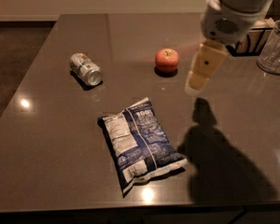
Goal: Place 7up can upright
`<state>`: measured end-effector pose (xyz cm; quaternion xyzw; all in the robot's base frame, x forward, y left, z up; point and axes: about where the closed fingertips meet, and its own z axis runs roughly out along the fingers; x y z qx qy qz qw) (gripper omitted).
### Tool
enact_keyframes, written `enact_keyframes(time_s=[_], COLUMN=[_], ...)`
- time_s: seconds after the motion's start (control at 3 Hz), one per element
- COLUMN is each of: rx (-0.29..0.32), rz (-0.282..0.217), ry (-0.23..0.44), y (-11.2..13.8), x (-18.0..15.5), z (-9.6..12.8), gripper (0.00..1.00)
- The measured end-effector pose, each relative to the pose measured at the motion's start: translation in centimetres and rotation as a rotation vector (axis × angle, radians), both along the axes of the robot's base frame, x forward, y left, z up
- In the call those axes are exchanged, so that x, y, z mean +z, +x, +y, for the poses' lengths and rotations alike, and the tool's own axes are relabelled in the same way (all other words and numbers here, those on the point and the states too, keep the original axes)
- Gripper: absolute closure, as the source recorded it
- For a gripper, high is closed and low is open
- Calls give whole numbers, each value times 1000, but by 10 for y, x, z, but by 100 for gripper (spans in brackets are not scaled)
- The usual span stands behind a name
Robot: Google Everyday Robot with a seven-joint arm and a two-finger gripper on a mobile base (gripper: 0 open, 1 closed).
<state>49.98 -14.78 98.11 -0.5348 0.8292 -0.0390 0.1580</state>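
The 7up can (86,69) lies on its side on the dark table (51,139) at the left, its shiny top turned toward the front right. My gripper (196,84) hangs from the white arm at the upper right, above the table, just right of the red apple (167,60) and far right of the can. It holds nothing that I can see.
A blue and white chip bag (141,142) lies flat in the middle front. A black wire basket (256,34) and a clear glass (276,48) stand at the right back edge. The arm casts a large shadow at the front right.
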Motion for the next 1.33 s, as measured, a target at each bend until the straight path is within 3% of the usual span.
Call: enact_keyframes(time_s=[0.67, 1.33], rx=[-132, -156], rz=[21, 28], ry=[25, 47], y=[49, 54], x=[-17, -15], z=[79, 85], gripper=[0, 0])
